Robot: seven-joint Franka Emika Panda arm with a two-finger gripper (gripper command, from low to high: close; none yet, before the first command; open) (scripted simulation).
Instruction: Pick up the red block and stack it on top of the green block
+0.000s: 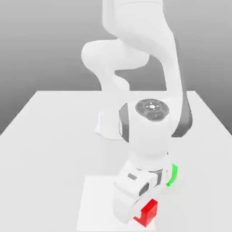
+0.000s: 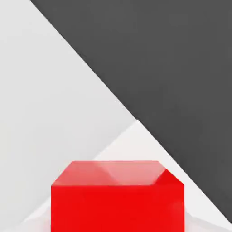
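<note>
Red block (image 1: 147, 213) sat on the table (image 1: 54, 136), touching the lowered pincer (image 1: 136, 206). Green block (image 1: 172, 175) lay just behind, half hidden by the arm. Pincer opening impossible to tell.

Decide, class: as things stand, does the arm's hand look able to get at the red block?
Probably yes. In the exterior view the hand is right down beside the red block, and the hand view shows the block close up with nothing between them. Whether it is already gripped cannot be told.
</note>
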